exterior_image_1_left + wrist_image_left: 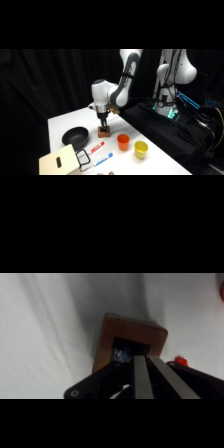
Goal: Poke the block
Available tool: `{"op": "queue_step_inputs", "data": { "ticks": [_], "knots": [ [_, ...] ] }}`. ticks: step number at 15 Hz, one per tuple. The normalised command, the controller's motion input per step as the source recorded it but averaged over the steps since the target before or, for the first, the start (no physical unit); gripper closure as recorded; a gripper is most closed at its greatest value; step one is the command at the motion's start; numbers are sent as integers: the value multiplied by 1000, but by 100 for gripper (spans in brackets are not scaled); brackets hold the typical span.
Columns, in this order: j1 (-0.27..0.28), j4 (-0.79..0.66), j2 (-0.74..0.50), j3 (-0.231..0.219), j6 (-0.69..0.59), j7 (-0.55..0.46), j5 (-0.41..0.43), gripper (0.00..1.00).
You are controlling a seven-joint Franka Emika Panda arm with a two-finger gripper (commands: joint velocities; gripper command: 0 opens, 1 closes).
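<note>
Directly above the block, the end effector comes straight down from the white arm, its tips at the block's top. In the wrist view the two fingers lie side by side, pressed together with no gap showing, and their ends sit over the dark blue square on the block; nothing is held between them. The block stands on the table near its middle, just right of the black bowl and left of the orange cup. A yellow cup stands beside the orange one, farther right. In front of the block lie a red marker and a blue marker, close to each other, slanting the same way. At the table's near left corner rests a pale board, with a small black clip-like thing at its right edge. In the wrist view a bit of red shows at the block's lower right, too small to name.
</note>
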Motion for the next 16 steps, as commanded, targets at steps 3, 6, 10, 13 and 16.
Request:
{"op": "queue_step_inputs", "data": {
  "ticks": [3, 6, 10, 13, 16],
  "knots": [
    [-96, -52, -13, 105, 130, -154, 108, 99],
    [-95, -179, -274, 112, 19, -194, 109, 99],
    [-70, -210, -458, 66, -185, -175, 87, 99],
    [-31, -179, -480, 10, -278, -146, 63, 98],
    [21, -159, -468, -47, -286, -90, -5, 93]
  ]
}}
